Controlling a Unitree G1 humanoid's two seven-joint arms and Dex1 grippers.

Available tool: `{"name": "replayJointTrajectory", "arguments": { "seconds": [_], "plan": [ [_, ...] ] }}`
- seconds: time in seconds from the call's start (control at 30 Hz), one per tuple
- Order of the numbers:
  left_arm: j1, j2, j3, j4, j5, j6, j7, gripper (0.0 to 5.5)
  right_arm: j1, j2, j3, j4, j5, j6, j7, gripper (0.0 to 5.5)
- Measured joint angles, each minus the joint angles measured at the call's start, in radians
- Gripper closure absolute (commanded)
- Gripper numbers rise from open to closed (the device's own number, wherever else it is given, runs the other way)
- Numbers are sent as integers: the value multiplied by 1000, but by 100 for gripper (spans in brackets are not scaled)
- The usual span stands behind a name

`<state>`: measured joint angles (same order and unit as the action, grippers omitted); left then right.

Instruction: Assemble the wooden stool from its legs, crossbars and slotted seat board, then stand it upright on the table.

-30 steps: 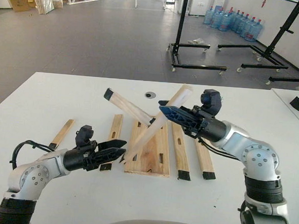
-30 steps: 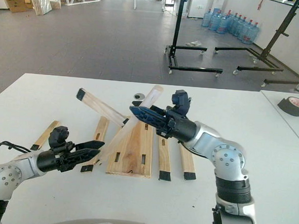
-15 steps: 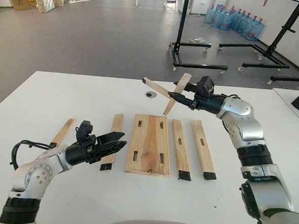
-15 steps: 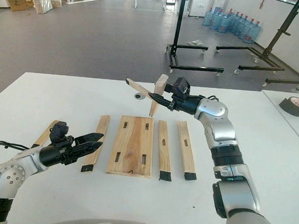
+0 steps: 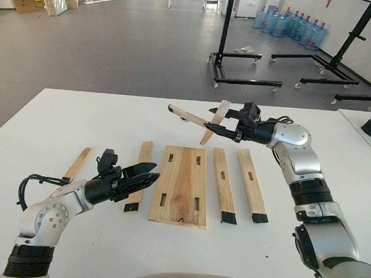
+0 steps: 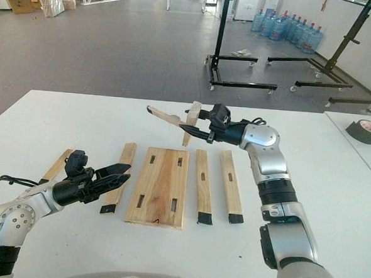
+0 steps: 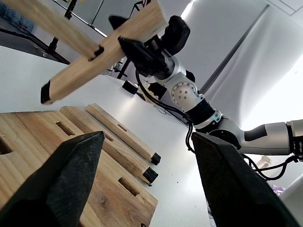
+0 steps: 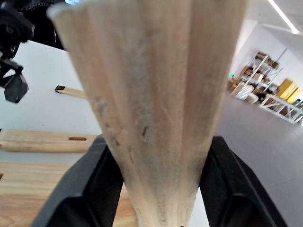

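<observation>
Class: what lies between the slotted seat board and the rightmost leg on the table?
One black-tipped leg, lying flat; both eye views show it.

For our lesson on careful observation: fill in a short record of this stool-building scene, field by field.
Right gripper: shut on the joined leg and crossbar, in the air beyond the seat board
Left gripper: open, low over the table
Seat board: flat, four slots showing
Loose pieces: two right of the board, two left
</observation>
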<state>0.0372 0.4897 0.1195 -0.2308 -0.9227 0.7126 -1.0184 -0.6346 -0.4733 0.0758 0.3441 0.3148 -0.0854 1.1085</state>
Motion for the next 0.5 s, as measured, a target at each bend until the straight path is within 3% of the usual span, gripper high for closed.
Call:
{"name": "replayJointTrajectory", "arguments": {
  "seconds": [0.2, 0.5],
  "plan": [
    [1, -1, -3, 0, 13, -10, 3, 215, 34, -35, -17, -129, 74, 145, 51, 346],
    [1, -2, -19, 6, 31, -14, 1, 215, 82, -39, 3, -165, 79, 186, 87, 346]
  ]
}}
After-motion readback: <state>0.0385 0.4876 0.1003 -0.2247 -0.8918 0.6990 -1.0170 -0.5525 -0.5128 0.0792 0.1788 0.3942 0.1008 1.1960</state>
